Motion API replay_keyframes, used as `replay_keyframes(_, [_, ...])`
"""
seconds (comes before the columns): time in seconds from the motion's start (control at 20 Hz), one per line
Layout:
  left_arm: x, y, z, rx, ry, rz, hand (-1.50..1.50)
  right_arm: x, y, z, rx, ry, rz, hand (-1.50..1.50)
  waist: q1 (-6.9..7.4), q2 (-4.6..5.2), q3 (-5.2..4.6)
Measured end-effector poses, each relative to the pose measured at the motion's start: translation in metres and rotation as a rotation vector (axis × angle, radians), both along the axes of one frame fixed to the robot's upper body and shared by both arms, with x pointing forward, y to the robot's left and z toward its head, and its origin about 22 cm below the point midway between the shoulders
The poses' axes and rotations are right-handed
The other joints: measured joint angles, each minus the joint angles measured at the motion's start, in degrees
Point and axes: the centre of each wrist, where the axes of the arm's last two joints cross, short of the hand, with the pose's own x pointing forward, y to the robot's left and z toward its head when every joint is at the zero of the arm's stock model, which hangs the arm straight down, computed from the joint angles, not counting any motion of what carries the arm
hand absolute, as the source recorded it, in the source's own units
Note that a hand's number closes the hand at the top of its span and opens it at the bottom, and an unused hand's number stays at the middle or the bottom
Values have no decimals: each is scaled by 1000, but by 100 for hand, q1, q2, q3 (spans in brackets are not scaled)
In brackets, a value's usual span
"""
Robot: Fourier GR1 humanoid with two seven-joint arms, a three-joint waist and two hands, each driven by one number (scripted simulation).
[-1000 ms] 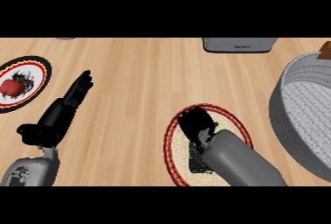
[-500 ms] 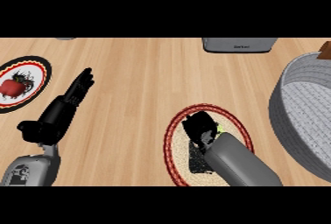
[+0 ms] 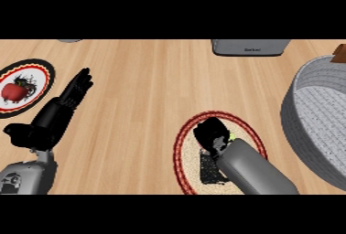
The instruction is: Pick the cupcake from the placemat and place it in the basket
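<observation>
Head view, looking steeply down, showed a wooden counter (image 3: pixel 155 77). At the far left lay a round plate (image 3: pixel 37 75) with a black and red rim, cut by the left edge. On its white centre sat a red item (image 3: pixel 13 91) with dark marks; what it was could not be told.

Just right of the plate rested the left hand (image 3: pixel 57 112), on its grey forearm (image 3: pixel 24 176) that entered from the near left corner. Its fingers (image 3: pixel 79 84) were straight and together, pointing far and slightly right, and held nothing. The hand was apart from the plate.

Near the middle, toward the near edge, lay the placemat (image 3: pixel 186 146), oval, with a red and black border and a pale woven centre. The right hand (image 3: pixel 211 133) was over the placemat, its fingers curled downward. The right forearm (image 3: pixel 253 171) came in from the near edge and covered much of the mat's right half. A small pale green spot (image 3: pixel 231 137) showed at the hand's right side. The cupcake itself was hidden under the hand; whether the fingers were clamped on it could not be told.

At the far edge, right of centre, stood a grey box (image 3: pixel 251 47), cut by the top edge. At the right stood the basket (image 3: pixel 304 114), grey and woven, with a high rim and a lighter floor, cut by the right edge. A brown handle (image 3: pixel 340 54) showed on its far rim. The basket was beside the placemat, not touching it.
</observation>
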Motion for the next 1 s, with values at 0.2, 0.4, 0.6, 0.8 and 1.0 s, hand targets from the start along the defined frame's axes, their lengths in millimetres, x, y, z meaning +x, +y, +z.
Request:
replay_keyframes(0.2, [-5,-6,-5,0,-1,-3,0,0,-3,0,-16,-7,83,150,13,-9,-6])
replay_keyframes(0.4, [1,-5,-5,2,3,15,0,-16,-15,-4,49,-72,113,150,-68,-25,-6])
replay_keyframes(0.6, [-9,10,-12,3,23,72,0,-38,-49,-2,293,-180,5,150,-457,-105,20])
replay_keyframes(0.8, [-17,19,-15,-3,31,114,0,-68,-89,-1,508,-281,-92,150,-712,-146,30])
replay_keyframes(1.0, [-24,28,-17,0,28,131,0,-107,-124,1,720,-322,-192,150,-752,-116,23])
